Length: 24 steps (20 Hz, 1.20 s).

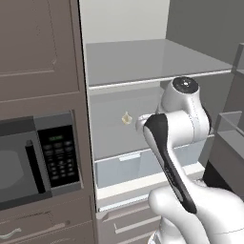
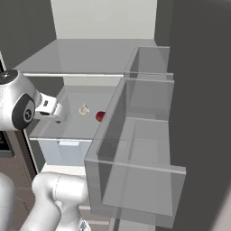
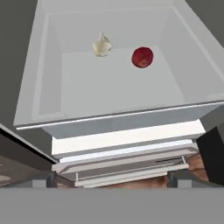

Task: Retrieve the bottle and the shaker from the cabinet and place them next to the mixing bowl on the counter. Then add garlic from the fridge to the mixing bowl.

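Observation:
The fridge (image 1: 143, 62) stands open in front of me, with pale grey walls and flat shelves. A whitish garlic bulb (image 1: 126, 118) (image 2: 83, 109) (image 3: 102, 45) lies toward the back of the middle shelf (image 3: 118, 87). My gripper (image 3: 113, 179) is open and holds nothing. It hovers in front of that shelf's front edge, well short of the garlic. In the right base view my hand (image 2: 48, 108) points into the fridge from the left. The bottle, shaker, mixing bowl and counter are out of view.
A round red fruit (image 3: 142, 57) (image 2: 100, 116) sits just right of the garlic. A translucent drawer (image 1: 124, 169) lies below the shelf. Clear door bins (image 2: 135, 149) jut out on the right. A black-panelled microwave (image 1: 33, 162) is to the left.

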{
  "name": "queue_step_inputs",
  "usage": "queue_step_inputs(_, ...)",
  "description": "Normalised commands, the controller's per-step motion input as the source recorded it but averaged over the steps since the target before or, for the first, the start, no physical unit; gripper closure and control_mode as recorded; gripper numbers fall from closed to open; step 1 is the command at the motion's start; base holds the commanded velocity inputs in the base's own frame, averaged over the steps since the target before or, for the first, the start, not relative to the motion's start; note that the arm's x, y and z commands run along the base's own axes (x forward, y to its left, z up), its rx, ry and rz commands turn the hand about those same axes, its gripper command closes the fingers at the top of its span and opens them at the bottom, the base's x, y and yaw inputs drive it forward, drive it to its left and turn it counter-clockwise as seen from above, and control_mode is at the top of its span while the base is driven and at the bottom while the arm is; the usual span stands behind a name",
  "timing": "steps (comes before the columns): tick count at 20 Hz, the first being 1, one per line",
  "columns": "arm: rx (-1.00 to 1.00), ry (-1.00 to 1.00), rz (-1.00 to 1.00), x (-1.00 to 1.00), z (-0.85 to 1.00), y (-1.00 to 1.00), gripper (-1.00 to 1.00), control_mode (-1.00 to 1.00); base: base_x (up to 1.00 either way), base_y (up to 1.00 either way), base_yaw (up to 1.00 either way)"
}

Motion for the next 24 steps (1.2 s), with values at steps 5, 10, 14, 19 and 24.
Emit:
queue_step_inputs(5,0.0,0.0,0.0,0.81,0.2,0.0,-1.0,-1.0,0.0,0.0,0.0)
queue_step_inputs(10,0.0,0.05,0.0,0.44,0.03,0.0,-1.0,-1.0,0.0,0.0,0.0)
queue_step_inputs(14,0.0,0.0,0.01,0.23,-0.21,-0.01,-1.0,-1.0,0.0,0.0,0.0)
queue_step_inputs(19,0.0,0.0,0.0,0.07,-0.34,0.0,-1.0,-1.0,0.0,0.0,0.0)
queue_step_inputs(24,0.0,-0.06,0.03,0.09,-0.09,0.0,-1.0,-1.0,0.0,0.0,0.0)
